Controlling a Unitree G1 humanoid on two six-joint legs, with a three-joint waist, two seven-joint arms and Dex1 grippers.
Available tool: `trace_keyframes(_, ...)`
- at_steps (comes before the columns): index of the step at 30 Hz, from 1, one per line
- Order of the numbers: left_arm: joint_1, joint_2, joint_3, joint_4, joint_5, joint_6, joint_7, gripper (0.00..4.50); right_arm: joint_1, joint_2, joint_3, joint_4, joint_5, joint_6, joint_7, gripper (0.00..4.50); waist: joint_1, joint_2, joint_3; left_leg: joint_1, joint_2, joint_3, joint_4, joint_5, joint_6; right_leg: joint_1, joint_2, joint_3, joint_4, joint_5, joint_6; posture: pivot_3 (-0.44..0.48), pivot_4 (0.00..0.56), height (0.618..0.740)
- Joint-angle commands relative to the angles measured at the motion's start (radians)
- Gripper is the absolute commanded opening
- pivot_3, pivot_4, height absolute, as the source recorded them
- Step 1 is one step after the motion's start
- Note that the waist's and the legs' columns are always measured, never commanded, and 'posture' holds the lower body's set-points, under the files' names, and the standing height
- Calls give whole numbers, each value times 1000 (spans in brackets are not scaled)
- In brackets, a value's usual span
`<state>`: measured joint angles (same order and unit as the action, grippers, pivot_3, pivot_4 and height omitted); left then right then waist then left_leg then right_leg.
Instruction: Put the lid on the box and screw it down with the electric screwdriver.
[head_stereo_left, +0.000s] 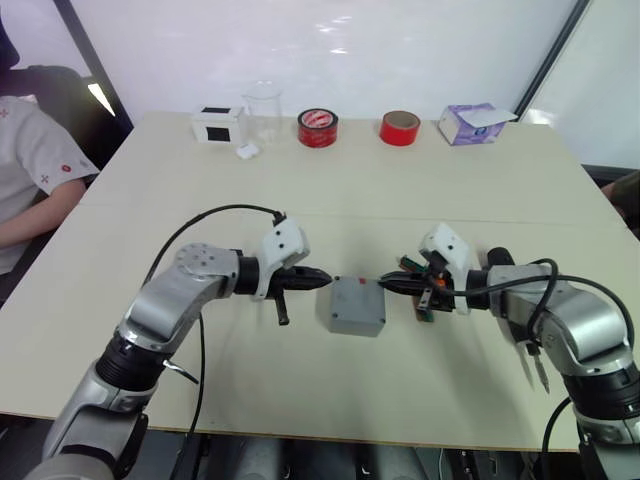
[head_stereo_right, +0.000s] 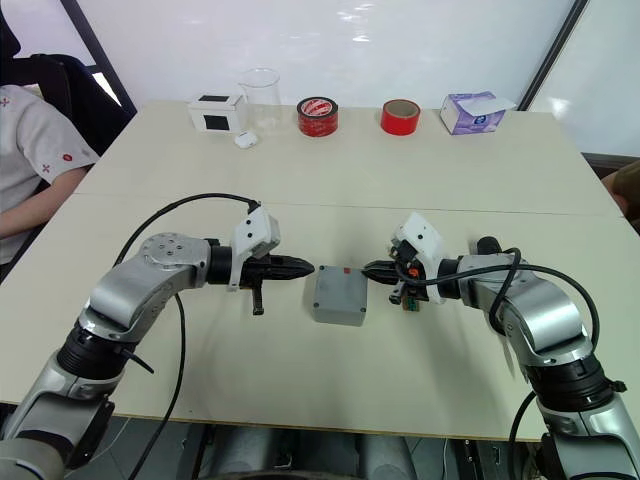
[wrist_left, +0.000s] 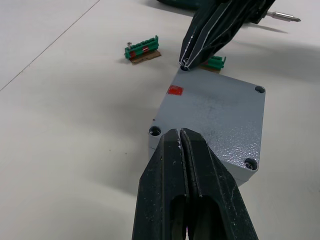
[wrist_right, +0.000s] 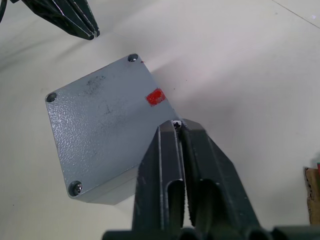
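The box (head_stereo_left: 356, 306) sits on the bench (head_stereo_left: 330, 190), between the two grippers, with the lid (wrist_left: 215, 115) already lying flat on top of it, edges lined up with the box walls. A small red mark (wrist_right: 156, 96) shows on the lid near one edge. The corner holes are visible in the wrist views; one corner (wrist_right: 75, 188) appears to hold a screw head, and the others are too dark to tell.

The left gripper (head_stereo_left: 318, 279) lies level just to the robot's left of the box, its jaws clenched together on nothing, tips pointing at the box's side and close to it. The right gripper (head_stereo_left: 392, 285) comes in from the opposite side, jaws nearly shut on a small screw, with the tips at the lid's corner near the red mark; whether they actually touch it is hard to tell.

Just beyond the box on the right gripper's side lie small green strips (wrist_left: 142, 50) on brown backing. In the left wrist view a thin metal bit (wrist_left: 284, 17) pokes out behind the right gripper.

Far from the box, along the bench's back edge, stand a white box with a black square (head_stereo_left: 216, 125), a clear beaker (head_stereo_left: 262, 112), two red tape rolls (head_stereo_left: 318, 128), and a purple tissue box (head_stereo_left: 471, 123). A person's arm in a white sleeve (head_stereo_left: 35, 160) rests at the bench's left end.
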<state>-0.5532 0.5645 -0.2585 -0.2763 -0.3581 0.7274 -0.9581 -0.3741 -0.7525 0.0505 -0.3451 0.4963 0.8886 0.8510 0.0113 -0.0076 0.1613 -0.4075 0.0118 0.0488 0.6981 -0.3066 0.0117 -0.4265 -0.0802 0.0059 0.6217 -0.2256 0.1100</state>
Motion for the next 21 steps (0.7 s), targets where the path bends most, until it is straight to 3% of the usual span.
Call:
trace_keyframes(1, -5, -5, 2, -19, -5, -22, -1, 0, -18, -26, -26, -8, 7, 6, 2, 1699, 0, 0, 0, 0, 0, 0, 0, 0, 0, 0, 0, 0, 0, 0, 0, 0, 150, 740)
trace_keyframes(7, -18, -31, 15, -14, -18, -23, 5, 0, -33, -54, -101, 6, 45, 34, 7, 1699, 1, 0, 0, 0, 0, 0, 0, 0, 0, 0, 0, 0, 0, 0, 0, 0, 150, 740)
trace_keyframes(13, -65, -56, 19, -49, -47, -17, -1, 0, -87, -91, -260, 85, 89, 99, -52, 1699, 1, 0, 0, 0, 0, 0, 0, 0, 0, 0, 0, 0, 0, 0, 0, 0, 150, 740)
trace_keyframes(14, -68, -62, 18, -55, -57, -17, -7, 0, -109, -94, -277, 125, 75, 107, -81, 2223, 0, 0, 0, 0, 0, 0, 0, 0, 0, 0, 0, 0, 0, 0, 0, 0, 150, 740)
trace_keyframes(15, -72, -66, 13, -61, -63, -21, -13, 0, -130, -108, -286, 169, 53, 124, -109, 2444, -1, 0, 0, 0, 0, 0, 0, 0, 0, 0, 0, 0, 0, 0, 0, 0, 150, 740)
trace_keyframes(19, -74, -80, -30, -84, -51, -40, -18, 0, -162, -259, -230, 273, -17, 207, -111, 3916, 2, 0, 0, 0, 0, 0, -1, 0, 0, 0, 0, 0, -1, 0, 0, 0, 150, 740)
trace_keyframes(21, -47, -97, -52, -98, -52, -49, -16, 0, -189, -352, -172, 332, -48, 280, -99, 3916, 1, 1, 0, -1, 0, 0, -1, 0, 0, 0, -1, 0, -2, 0, 0, 0, 150, 740)
